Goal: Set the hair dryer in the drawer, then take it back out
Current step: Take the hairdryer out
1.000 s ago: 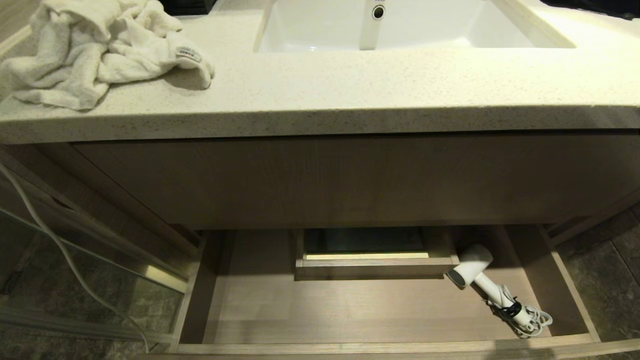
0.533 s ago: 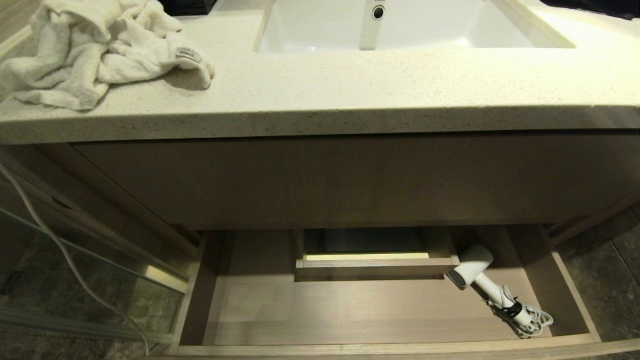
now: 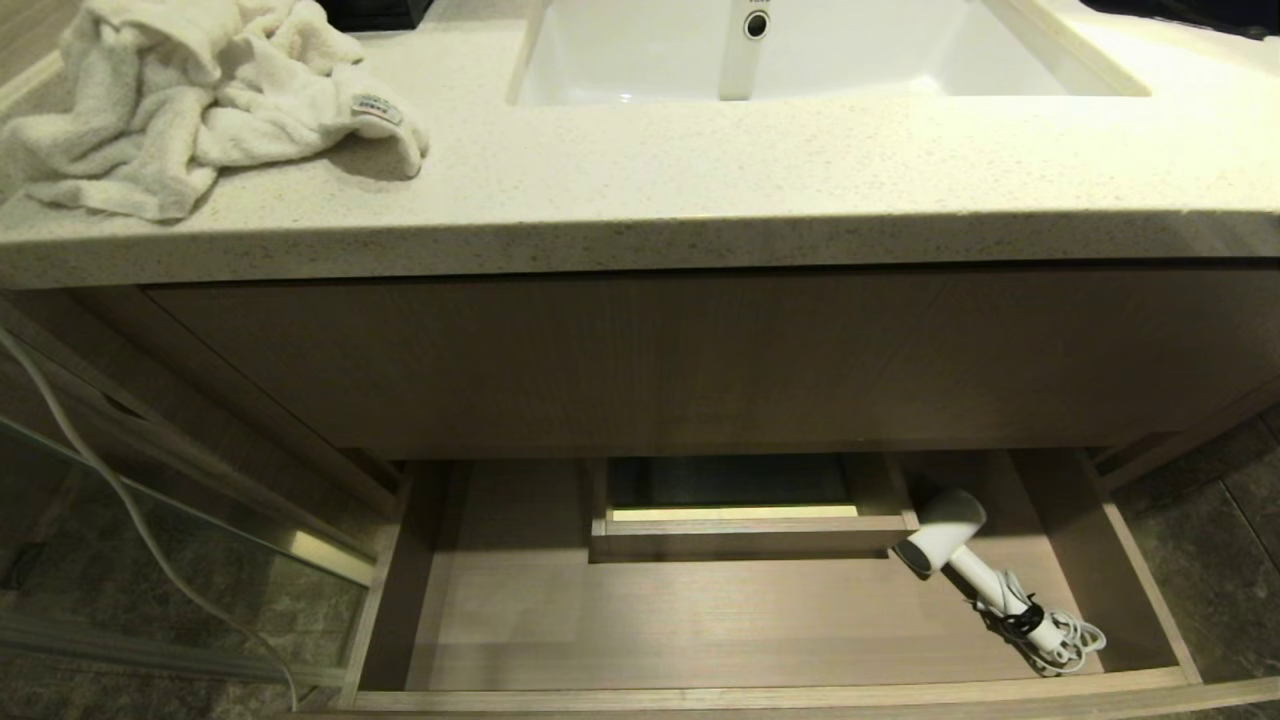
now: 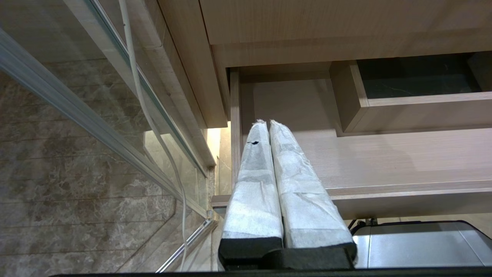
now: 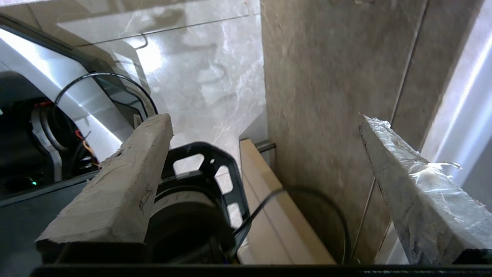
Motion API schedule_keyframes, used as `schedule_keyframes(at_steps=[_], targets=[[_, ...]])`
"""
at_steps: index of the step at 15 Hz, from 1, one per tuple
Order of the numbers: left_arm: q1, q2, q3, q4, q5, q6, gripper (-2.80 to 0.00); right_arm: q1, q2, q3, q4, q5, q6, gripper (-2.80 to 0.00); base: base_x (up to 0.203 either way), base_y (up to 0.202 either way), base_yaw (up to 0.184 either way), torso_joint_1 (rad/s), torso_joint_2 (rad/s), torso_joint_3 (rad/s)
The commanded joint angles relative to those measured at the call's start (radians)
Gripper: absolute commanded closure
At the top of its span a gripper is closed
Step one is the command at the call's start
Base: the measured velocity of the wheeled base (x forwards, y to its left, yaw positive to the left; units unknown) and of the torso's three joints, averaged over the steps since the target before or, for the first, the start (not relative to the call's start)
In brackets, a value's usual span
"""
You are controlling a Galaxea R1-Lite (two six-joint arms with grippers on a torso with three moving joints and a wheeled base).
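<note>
Neither arm shows in my head view. From the left wrist view, the left gripper [image 4: 265, 122] has its two wrapped fingers pressed together, empty, hanging near the left front corner of the drawer [image 3: 700, 620]. From the right wrist view, the right gripper [image 5: 265, 119] has its fingers spread wide with nothing between them, over the marble floor [image 5: 200, 77] and the robot's own base and wheel, beside a stone-look wall.

I see the drawer pulled open under the taller wood-grain panel [image 3: 700, 360]. Its near front edge is cut off by the bottom of my head view, so I cannot see any label on its face. The boxed cutout [image 3: 745, 520] sits at the far middle of the drawer, its inside dark and hard to read.

I find the hair dryer [image 3: 950, 535] lying inside the drawer at the right, just right of the cutout's corner. Its dark grey barrel end points left and near, the slim handle runs toward the near right corner, and the bundled cord [image 3: 1060, 640] is strapped at the handle's end.

On the speckled countertop [image 3: 700, 190] a crumpled white towel [image 3: 190, 100] lies at far left; its small sewn tag carries writing too small for me to read. I see the sink [image 3: 800, 60] cut off at the top. A white cable [image 3: 120, 520] hangs down at the left by a glass panel.
</note>
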Motion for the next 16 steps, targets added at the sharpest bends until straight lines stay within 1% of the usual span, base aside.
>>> schedule_keyframes(at_steps=[1, 2, 3, 6, 7, 10, 13, 15, 16], targets=[[0.0, 0.001, 0.002, 0.0, 0.0, 0.0, 0.0, -0.212, -0.024, 0.092, -0.236, 0.09, -0.297, -2.8, 0.0, 0.0, 0.0, 0.0, 0.0, 0.0], [0.0, 0.001, 0.002, 0.0, 0.0, 0.0, 0.0, -0.243, 0.01, 0.128, -0.33, 0.113, -0.346, -2.8, 0.0, 0.0, 0.0, 0.0, 0.0, 0.0], [0.0, 0.001, 0.002, 0.0, 0.0, 0.0, 0.0, -0.252, 0.027, 0.148, -0.349, 0.126, -0.373, -2.8, 0.0, 0.0, 0.0, 0.0, 0.0, 0.0], [0.0, 0.001, 0.002, 0.0, 0.0, 0.0, 0.0, -0.253, 0.024, 0.166, -0.329, 0.136, -0.376, -2.8, 0.0, 0.0, 0.0, 0.0, 0.0, 0.0], [0.0, 0.001, 0.002, 0.0, 0.0, 0.0, 0.0, -0.253, 0.029, 0.172, -0.332, 0.139, -0.376, 0.0, 0.0, 0.0, 0.0, 0.0, 0.0, 0.0], [0.0, 0.0, 0.002, 0.0, 0.0, 0.0, 0.0, -0.253, 0.086, 0.191, -0.354, 0.136, -0.373, 0.0, 0.0, 0.0, 0.0, 0.0, 0.0, 0.0], [0.0, 0.001, 0.002, 0.0, 0.0, 0.0, 0.0, -0.253, 0.199, 0.196, -0.452, 0.133, -0.37, 0.0, 0.0, 0.0, 0.0, 0.0, 0.0, 0.0], [0.0, 0.001, 0.002, 0.0, 0.0, 0.0, 0.0, -0.252, 0.279, 0.181, -0.503, 0.129, -0.371, 0.0, 0.0, 0.0, 0.0, 0.0, 0.0, 0.0], [0.0, 0.001, 0.002, 0.0, 0.0, 0.0, 0.0, -0.251, 0.329, 0.145, -0.52, 0.132, -0.372, 0.0, 0.0, 0.0, 0.0, 0.0, 0.0, 0.0]])
